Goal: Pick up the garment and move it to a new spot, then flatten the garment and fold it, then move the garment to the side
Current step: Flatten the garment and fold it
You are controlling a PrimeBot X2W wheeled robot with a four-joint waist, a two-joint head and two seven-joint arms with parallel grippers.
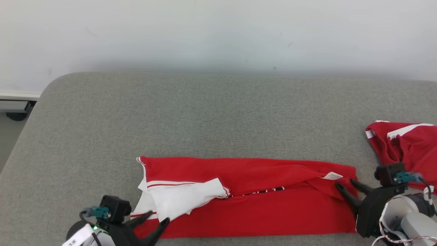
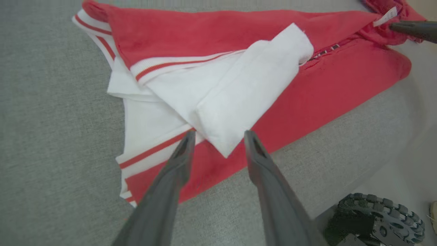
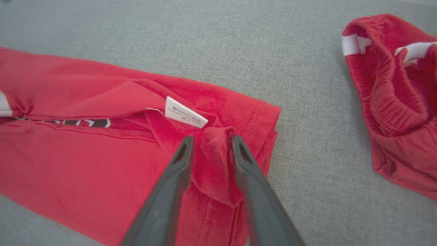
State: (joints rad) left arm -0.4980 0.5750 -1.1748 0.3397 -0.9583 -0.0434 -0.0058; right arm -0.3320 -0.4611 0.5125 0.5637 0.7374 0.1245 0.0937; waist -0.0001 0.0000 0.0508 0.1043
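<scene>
Currently seeing the garment (image 1: 259,205), red, folded into a long narrow strip near the front edge of the grey table (image 1: 205,116). Runs left-right across the head view, long axis roughly parallel to that front edge. Points its white-trimmed end toward the robot's left, with a white sleeve (image 1: 184,198) flopped diagonally over the red. Points its hemmed end, with the small white label (image 1: 332,176), toward the right. Shows a thin dark printed band (image 1: 259,192) in the gap between the two folded-over flaps; can't read it.

Finding the left gripper (image 1: 158,217) over the left end with jaws parted, straddling the lowest corner of the white sleeve in the left wrist view. Holding nothing visible. Finding the right gripper (image 1: 344,183) at the right end just below the label, jaws parted too, with a raised ridge of red cloth standing between them. Can't tell whether the pads touch it.

Also seeing a second red cloth (image 1: 406,143) with white stripes, bunched, beyond the right gripper and apart from the strip. Cut off by the right frame edge, so can't make out its full shape. Can't count the layers in the strip. Noting a blurred wheel (image 2: 379,215) at the bottom right of the left wrist view, below the table edge.
</scene>
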